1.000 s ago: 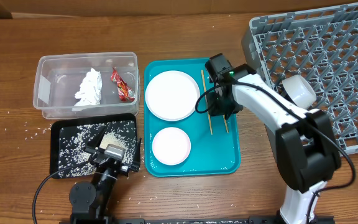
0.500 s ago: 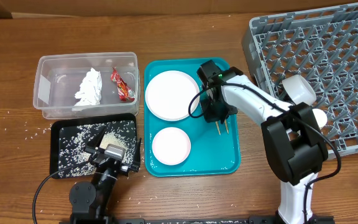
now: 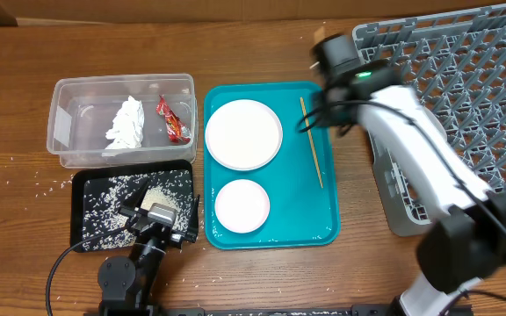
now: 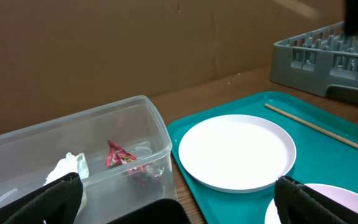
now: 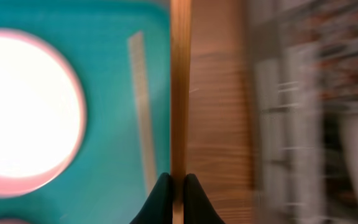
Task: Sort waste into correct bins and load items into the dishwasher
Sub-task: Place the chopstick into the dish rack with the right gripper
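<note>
My right gripper (image 3: 326,104) (image 5: 179,180) is shut on one wooden chopstick (image 5: 180,93) and holds it above the right edge of the teal tray (image 3: 271,235), beside the grey dish rack (image 3: 464,96). The other chopstick (image 3: 312,142) (image 5: 142,106) (image 4: 319,127) lies on the tray. The large white plate (image 3: 243,133) (image 4: 236,151) and the smaller white dish (image 3: 242,205) also sit on it. The clear tub (image 3: 77,92) holds the white tissue (image 3: 127,121) and the red wrapper (image 3: 173,119) (image 4: 120,155). My left gripper (image 3: 152,215) (image 4: 179,205) is open over the black tray (image 3: 86,186) of rice. A white cup is partly visible in the rack.
Loose rice grains (image 3: 38,186) lie on the wooden table left of the black tray. My right arm (image 3: 420,167) is blurred and stretches across the rack's left edge. A cardboard wall (image 4: 135,43) stands behind the table.
My right gripper has taken one chopstick off the teal tray and swung up and right toward the dish rack. The other chopstick stays on the tray. The left arm has not moved.
</note>
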{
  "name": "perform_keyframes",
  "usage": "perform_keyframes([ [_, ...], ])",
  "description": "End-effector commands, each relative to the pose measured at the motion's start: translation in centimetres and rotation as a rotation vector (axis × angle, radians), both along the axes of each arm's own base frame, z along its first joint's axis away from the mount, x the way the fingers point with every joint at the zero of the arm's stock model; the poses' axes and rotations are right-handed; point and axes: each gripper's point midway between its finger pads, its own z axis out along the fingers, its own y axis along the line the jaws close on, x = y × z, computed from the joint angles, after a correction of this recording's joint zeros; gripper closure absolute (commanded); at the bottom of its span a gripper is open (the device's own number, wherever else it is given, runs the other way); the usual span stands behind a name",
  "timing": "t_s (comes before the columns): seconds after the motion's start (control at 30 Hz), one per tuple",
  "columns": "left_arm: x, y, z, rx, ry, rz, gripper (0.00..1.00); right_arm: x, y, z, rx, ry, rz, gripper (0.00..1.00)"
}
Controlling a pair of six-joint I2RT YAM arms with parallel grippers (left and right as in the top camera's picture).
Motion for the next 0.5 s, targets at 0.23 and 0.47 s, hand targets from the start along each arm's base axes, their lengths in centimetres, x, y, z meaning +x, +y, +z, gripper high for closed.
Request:
perform_keyframes([
  [0.23, -0.1, -0.1, 0.1, 0.013, -0.013, -0.009, 0.0, 2.0, -10.0, -1.7, -0.169, 0.059, 0.108, 0.96],
  [0.47, -0.1, -0.1, 0.1, 0.013, -0.013, -0.009, 0.0, 2.4, -10.5, -2.4, -0.253, 0.075, 0.156, 0.55],
])
